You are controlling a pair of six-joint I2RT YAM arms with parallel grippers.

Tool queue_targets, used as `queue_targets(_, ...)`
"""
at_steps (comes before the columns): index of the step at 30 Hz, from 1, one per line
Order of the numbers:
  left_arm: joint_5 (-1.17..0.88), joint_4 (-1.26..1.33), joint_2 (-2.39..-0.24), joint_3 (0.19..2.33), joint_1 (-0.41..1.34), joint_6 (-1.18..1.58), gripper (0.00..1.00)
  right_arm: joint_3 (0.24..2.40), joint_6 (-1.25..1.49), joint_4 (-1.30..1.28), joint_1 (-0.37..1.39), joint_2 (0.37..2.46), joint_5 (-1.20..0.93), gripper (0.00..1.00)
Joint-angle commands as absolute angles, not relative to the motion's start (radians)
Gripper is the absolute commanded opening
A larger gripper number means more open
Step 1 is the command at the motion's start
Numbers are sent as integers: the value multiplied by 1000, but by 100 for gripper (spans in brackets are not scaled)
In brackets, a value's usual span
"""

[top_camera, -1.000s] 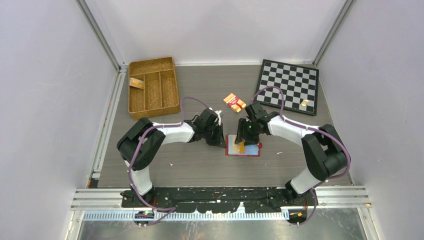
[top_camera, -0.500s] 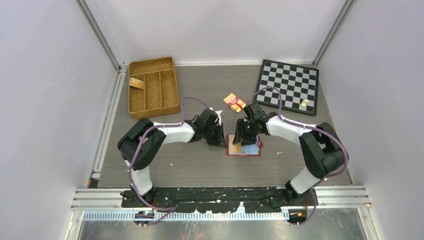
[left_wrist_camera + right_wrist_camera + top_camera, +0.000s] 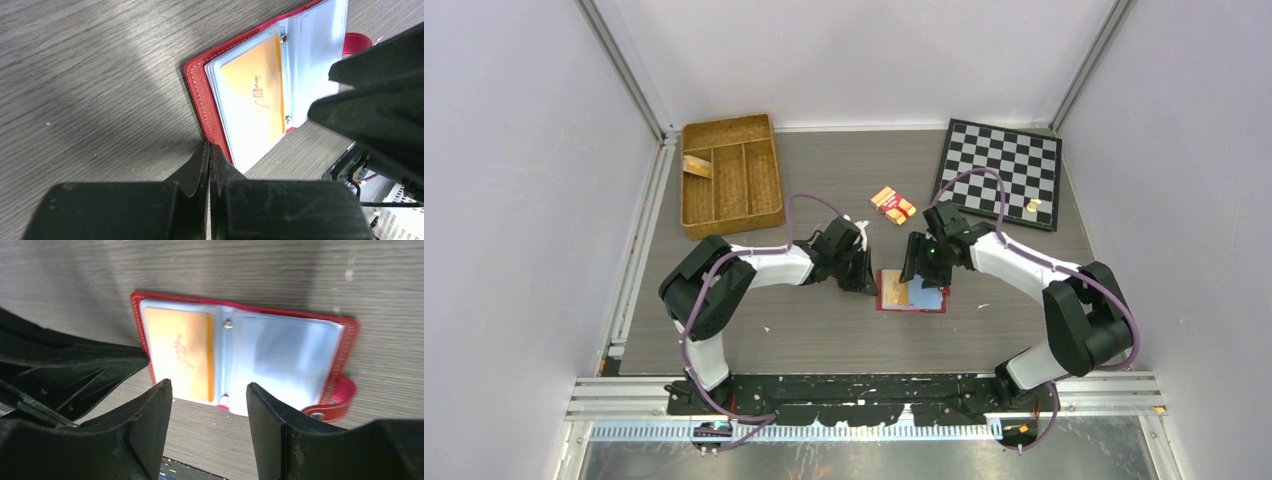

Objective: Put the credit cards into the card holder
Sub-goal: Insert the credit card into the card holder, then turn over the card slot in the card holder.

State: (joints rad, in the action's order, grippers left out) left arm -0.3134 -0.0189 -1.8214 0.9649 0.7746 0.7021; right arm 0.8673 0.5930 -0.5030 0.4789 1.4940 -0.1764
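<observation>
The card holder (image 3: 929,300) lies open on the table, red cover down and clear bluish sleeves up. One orange credit card (image 3: 896,290) sits flat in its left sleeve; the right sleeve looks empty. My left gripper (image 3: 867,283) is shut, its tips (image 3: 210,147) touching the left red edge of the card holder (image 3: 200,85), next to the card (image 3: 255,95). My right gripper (image 3: 924,262) hovers open over the holder. In the right wrist view nothing is between the fingers of the right gripper (image 3: 209,390), and the card (image 3: 180,352) and card holder (image 3: 345,340) lie ahead of them.
An orange-and-red banded pack (image 3: 892,204) lies just beyond the right gripper. A brown wicker divided tray (image 3: 731,172) stands at the back left with a small tan piece (image 3: 695,165) in it. A chessboard (image 3: 1002,172) lies at the back right.
The orange card that stood tilted at the right gripper's tips now lies flat in the left sleeve. The right gripper has opened wider and drawn back from the holder. The left gripper has not moved.
</observation>
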Motion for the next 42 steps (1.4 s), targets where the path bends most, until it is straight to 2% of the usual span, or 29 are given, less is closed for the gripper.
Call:
queue_targets(1,-276,-46,-1811,973,781,685,0,843,573,-552,423,1460,-141,60)
queue_targets(24,-273,-48,-1805,966,781,686,0,798,566,-569,363,1451,-118,58)
queue_targets(42,-278,-46,-1807,969,781,686,0,780,579,-450,363,1474,-269,53)
